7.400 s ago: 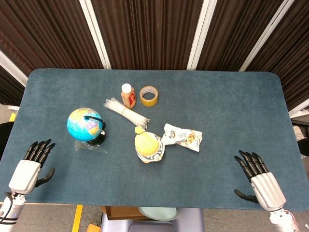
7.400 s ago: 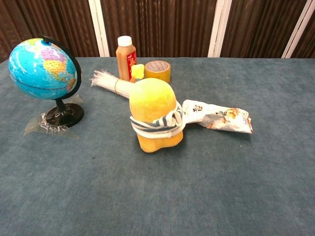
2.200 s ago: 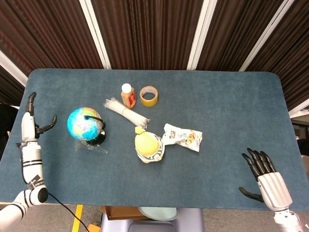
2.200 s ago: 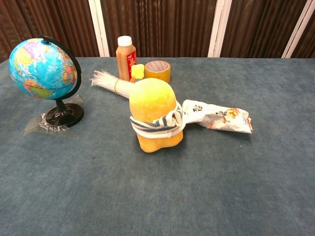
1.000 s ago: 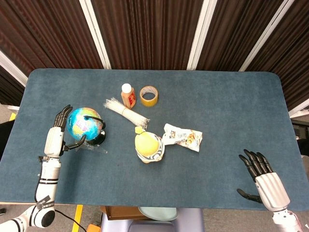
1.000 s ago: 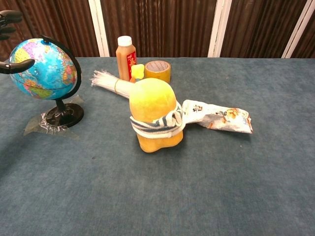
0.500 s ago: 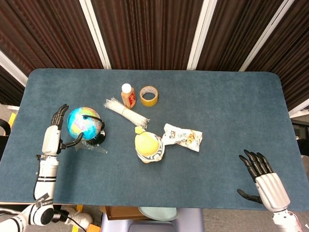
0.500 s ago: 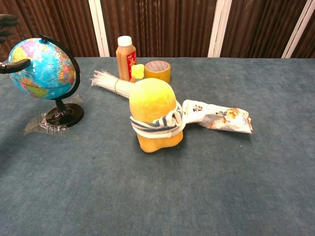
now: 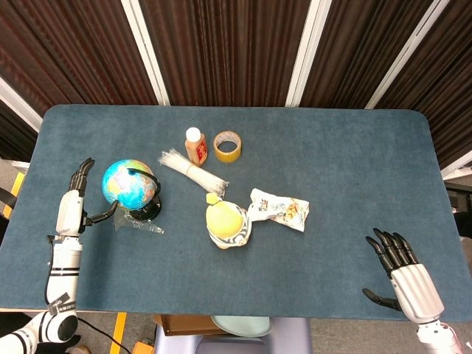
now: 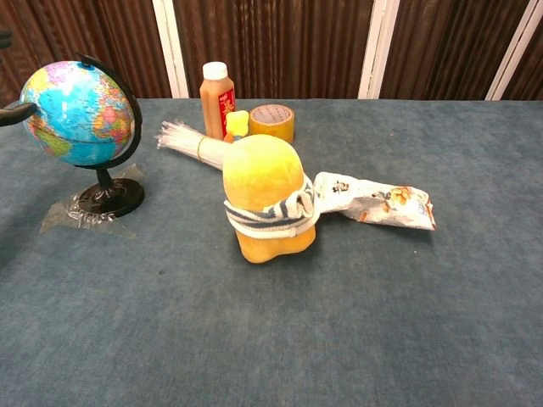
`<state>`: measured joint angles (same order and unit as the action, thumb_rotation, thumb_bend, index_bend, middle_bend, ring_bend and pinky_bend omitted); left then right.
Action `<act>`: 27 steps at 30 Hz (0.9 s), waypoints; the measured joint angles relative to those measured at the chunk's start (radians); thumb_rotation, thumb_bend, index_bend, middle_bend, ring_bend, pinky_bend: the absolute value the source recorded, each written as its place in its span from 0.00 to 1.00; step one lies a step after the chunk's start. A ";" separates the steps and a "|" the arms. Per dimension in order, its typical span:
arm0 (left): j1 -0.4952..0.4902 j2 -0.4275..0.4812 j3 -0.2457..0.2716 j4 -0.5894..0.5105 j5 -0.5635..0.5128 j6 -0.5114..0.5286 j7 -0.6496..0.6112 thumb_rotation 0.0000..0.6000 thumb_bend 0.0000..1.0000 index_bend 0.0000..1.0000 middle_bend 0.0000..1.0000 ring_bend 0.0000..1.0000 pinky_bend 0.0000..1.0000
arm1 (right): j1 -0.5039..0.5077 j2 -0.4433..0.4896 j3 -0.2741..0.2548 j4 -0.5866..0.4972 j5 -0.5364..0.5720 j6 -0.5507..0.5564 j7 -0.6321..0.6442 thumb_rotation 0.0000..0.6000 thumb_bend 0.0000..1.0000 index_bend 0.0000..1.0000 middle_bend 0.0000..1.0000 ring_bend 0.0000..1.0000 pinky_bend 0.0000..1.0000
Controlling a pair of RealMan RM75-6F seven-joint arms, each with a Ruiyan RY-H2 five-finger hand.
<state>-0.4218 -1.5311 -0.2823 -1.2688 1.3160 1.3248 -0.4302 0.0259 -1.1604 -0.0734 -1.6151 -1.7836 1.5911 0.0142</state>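
A small blue globe [image 9: 127,183] on a black stand sits at the table's left, on a scrap of clear wrap. My left hand [image 9: 72,206] is just left of it, fingers straight and together, holding nothing. In the chest view only the thumb and a fingertip show, at the globe's [image 10: 78,102] left side; I cannot tell if it touches. My right hand [image 9: 402,276] hovers open at the front right edge, far from every object.
On the blue table [image 9: 332,162] lie a yellow plush toy [image 9: 227,221] with a striped band, a snack bag [image 9: 280,209], a bundle of white sticks [image 9: 192,171], an orange bottle [image 9: 195,146] and a tape roll [image 9: 227,146].
My left hand has moved forward and right to the globe's side. The globe has turned and shifted slightly. The right hand has stayed in place.
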 measured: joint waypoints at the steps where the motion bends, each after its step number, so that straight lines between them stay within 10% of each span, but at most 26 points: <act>1: 0.000 0.000 -0.001 0.004 -0.003 -0.002 -0.003 0.96 0.29 0.00 0.00 0.00 0.00 | 0.000 0.000 0.000 0.000 0.000 0.000 0.000 1.00 0.12 0.00 0.00 0.00 0.00; 27: -0.054 -0.037 -0.063 0.160 -0.096 -0.131 -0.089 0.96 0.29 0.00 0.00 0.00 0.00 | 0.001 -0.009 0.005 0.002 0.007 -0.006 -0.017 1.00 0.12 0.00 0.00 0.00 0.00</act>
<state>-0.4756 -1.5683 -0.3450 -1.1089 1.2203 1.1935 -0.5191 0.0264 -1.1690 -0.0689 -1.6135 -1.7764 1.5853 -0.0025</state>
